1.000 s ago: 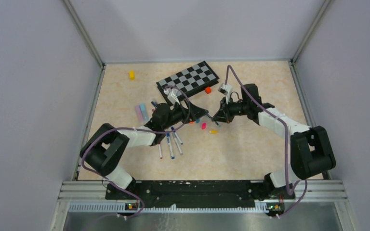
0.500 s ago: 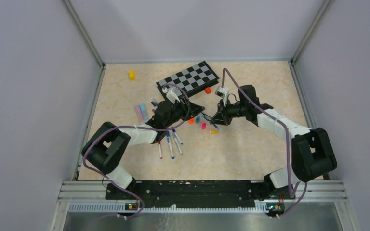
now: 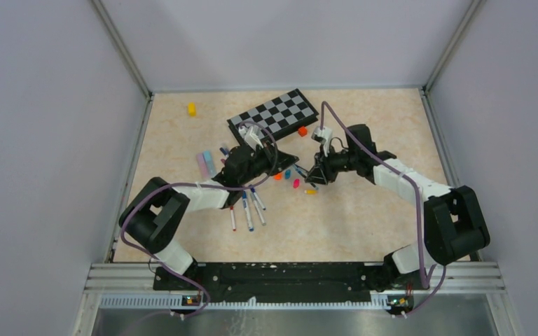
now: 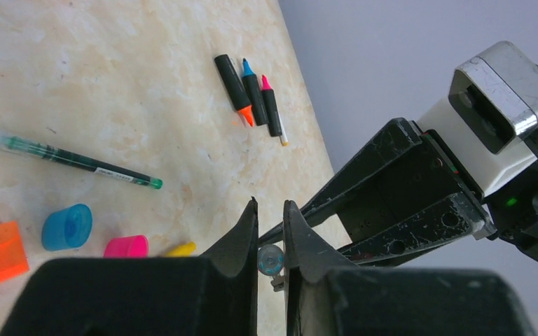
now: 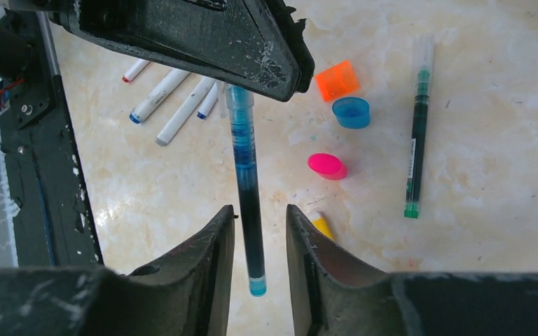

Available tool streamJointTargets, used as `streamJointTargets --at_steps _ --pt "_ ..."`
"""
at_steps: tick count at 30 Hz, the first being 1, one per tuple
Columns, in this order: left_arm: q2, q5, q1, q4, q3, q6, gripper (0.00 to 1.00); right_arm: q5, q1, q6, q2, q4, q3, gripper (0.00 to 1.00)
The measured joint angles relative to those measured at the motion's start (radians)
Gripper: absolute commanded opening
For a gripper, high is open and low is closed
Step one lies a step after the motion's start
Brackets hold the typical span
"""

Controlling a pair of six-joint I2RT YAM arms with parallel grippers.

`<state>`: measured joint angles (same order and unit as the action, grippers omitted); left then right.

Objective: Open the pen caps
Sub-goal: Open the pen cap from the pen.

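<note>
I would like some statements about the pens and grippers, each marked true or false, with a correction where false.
1. The left gripper is shut on a blue pen. True.
2. The right gripper clamps that pen. False: its jaws stand open on either side of it, with gaps.
3. An orange cap, a blue cap and a pink cap lie on the table. True.
4. The green pen lies across the pink cap. False: it lies apart from it, on the table.

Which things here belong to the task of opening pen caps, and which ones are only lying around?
Job: clear blue-ink pen, green-ink pen, white markers, black highlighters, loose coloured plastic caps.
Lying about: black-and-grey chessboard, small yellow block, small orange block.
</note>
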<state>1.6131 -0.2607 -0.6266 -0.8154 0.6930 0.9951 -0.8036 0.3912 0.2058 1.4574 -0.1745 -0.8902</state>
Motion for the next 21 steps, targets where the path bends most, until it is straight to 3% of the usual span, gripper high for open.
streamJointTargets --at_steps 3,6,7,9,17,21 --pt "0.002 -0.021 -0.003 -0.016 0.000 0.000 0.00 -0.010 0.000 0.011 0.000 -0.013 0.000 0.41" --pt "0.020 -0.045 -0.010 -0.055 0.000 0.001 0.00 -0.021 0.000 0.027 0.001 -0.029 0.000 0.39" --pt "0.025 -0.050 -0.011 -0.061 0.000 0.001 0.00 -0.024 0.000 0.031 0.002 -0.035 0.000 0.32" --pt "0.035 -0.063 -0.014 -0.076 0.000 0.001 0.00 -0.029 0.000 0.036 0.005 -0.042 0.000 0.01" --pt "0.016 -0.069 0.015 -0.097 -0.013 -0.021 0.00 -0.060 0.000 0.093 0.006 -0.049 -0.016 0.00" --pt "-0.116 -0.006 0.143 -0.095 -0.045 -0.028 0.00 -0.073 0.012 0.136 0.006 -0.074 -0.042 0.00"
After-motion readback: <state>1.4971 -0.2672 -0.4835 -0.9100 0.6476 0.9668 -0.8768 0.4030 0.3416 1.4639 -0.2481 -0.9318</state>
